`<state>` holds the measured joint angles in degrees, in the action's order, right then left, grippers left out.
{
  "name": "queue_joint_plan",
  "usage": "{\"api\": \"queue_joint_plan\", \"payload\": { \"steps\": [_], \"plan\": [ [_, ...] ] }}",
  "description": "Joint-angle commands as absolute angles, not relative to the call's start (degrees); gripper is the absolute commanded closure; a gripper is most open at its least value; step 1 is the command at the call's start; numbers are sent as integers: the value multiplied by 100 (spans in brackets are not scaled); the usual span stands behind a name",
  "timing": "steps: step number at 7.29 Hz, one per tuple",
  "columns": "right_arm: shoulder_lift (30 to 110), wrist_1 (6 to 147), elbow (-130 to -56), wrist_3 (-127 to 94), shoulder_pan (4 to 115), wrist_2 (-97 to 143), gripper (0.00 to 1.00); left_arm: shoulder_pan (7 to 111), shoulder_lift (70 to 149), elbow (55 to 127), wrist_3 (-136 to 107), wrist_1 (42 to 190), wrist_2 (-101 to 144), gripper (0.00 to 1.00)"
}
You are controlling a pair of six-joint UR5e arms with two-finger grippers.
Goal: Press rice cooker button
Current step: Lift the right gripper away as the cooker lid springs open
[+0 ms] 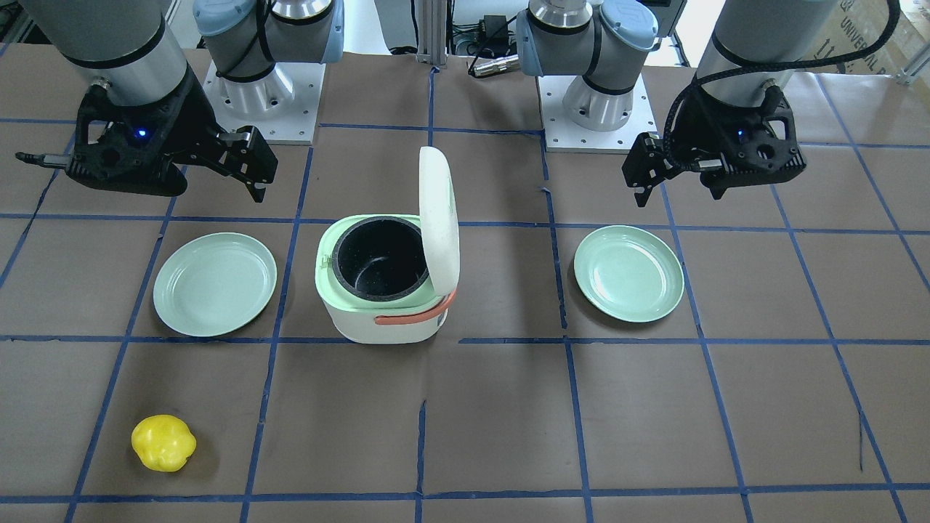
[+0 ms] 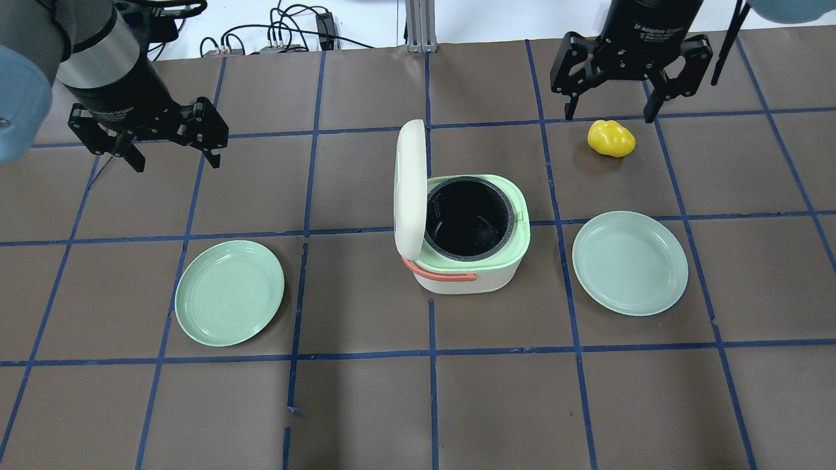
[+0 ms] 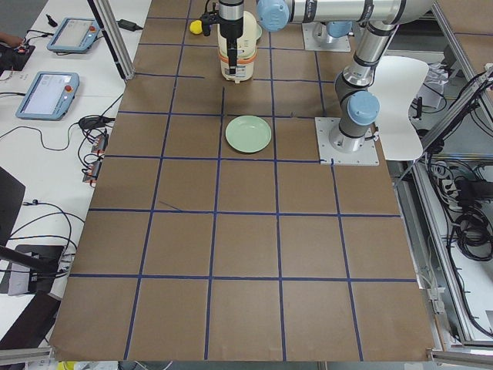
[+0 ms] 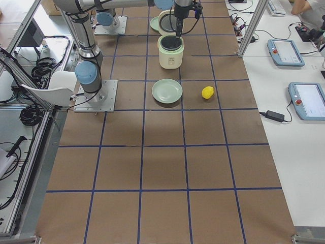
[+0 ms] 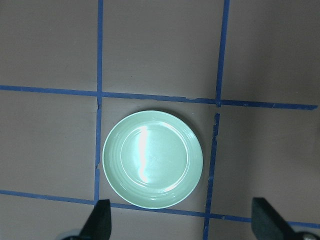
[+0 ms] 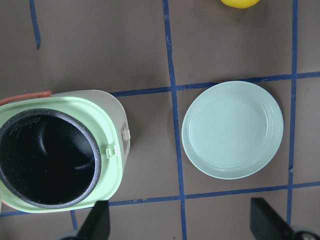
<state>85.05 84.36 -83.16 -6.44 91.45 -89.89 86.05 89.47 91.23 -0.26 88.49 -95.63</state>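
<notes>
The white rice cooker (image 2: 486, 277) stands mid-table with its lid (image 2: 410, 189) swung up and open. Its mint rim, black inner pot (image 2: 467, 219) and orange strap handle (image 2: 437, 274) all show. A small white latch tab (image 6: 125, 134) sits on the cooker's front edge. My right gripper (image 2: 609, 115) is open and empty, raised at the far right, apart from the cooker (image 6: 60, 155). My left gripper (image 2: 176, 160) is open and empty, raised at the far left. In the front view the cooker (image 1: 378, 319) sits between the right gripper (image 1: 254, 185) and the left gripper (image 1: 643, 185).
A pale green plate (image 2: 230, 292) lies left of the cooker, under my left wrist camera (image 5: 152, 159). A second plate (image 2: 630, 262) lies to the right (image 6: 232, 130). A yellow toy pepper (image 2: 610, 138) lies beyond it, just below the right gripper.
</notes>
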Motion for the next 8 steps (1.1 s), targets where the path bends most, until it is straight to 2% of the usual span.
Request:
{"api": "queue_joint_plan", "payload": {
  "steps": [1,8],
  "plan": [
    [8543,8622,-8534,-642,9158,-8991,0,8604,8947,9123,-26,8842,-9563,0],
    [8543,8903,-8517,-633,9158,-9009,0,8604,8947,9123,-26,8851,-9563,0]
  ]
}}
